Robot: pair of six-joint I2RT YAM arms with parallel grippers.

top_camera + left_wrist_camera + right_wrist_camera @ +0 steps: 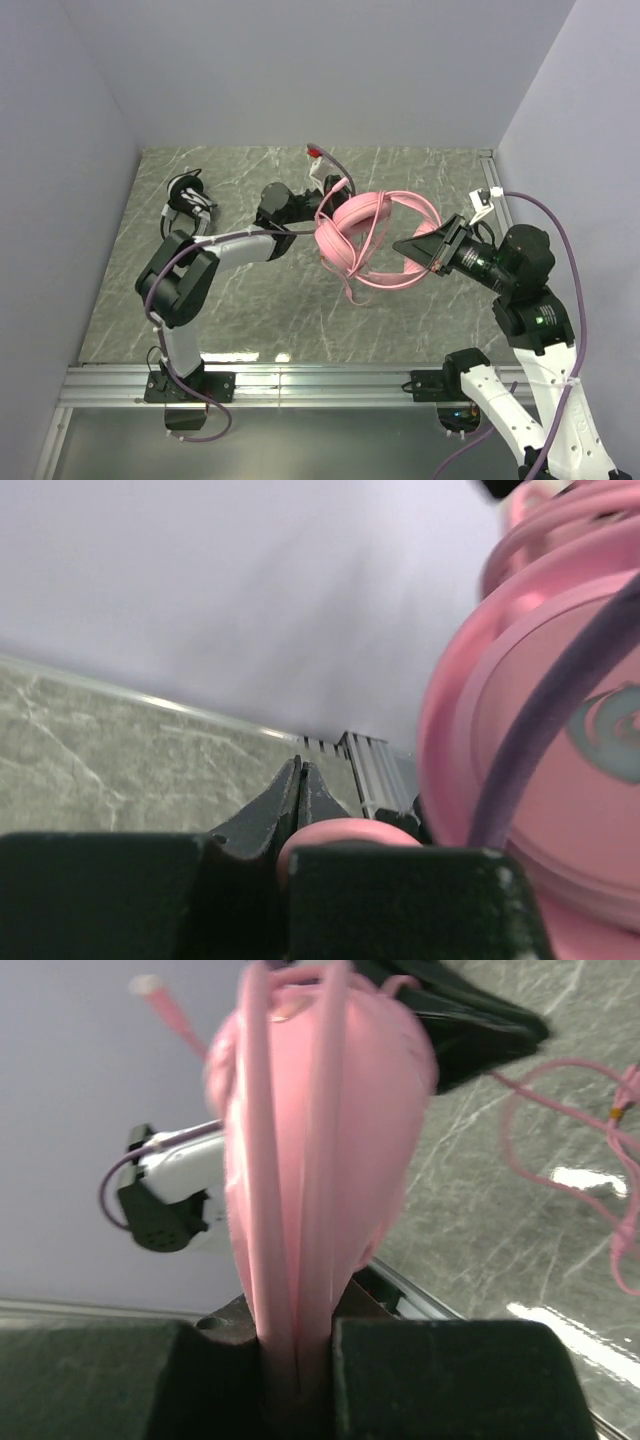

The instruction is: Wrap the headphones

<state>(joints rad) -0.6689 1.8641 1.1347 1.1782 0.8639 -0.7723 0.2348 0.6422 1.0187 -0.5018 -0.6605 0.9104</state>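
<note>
The pink headphones hang above the middle of the table. My right gripper is shut on their headband, which carries strands of pink cable, and the band runs down between the jaws. My left gripper is shut, fingertips touching, right beside a pink earcup. A pink rounded part sits at its finger base; I cannot tell whether it is pinched. Loose pink cable trails onto the table. The black-and-white headphones lie at the far left.
The marble tabletop is boxed in by pale walls at the back and on both sides. An aluminium rail runs along the near edge and another up the right side. A purple camera cable crosses the earcup.
</note>
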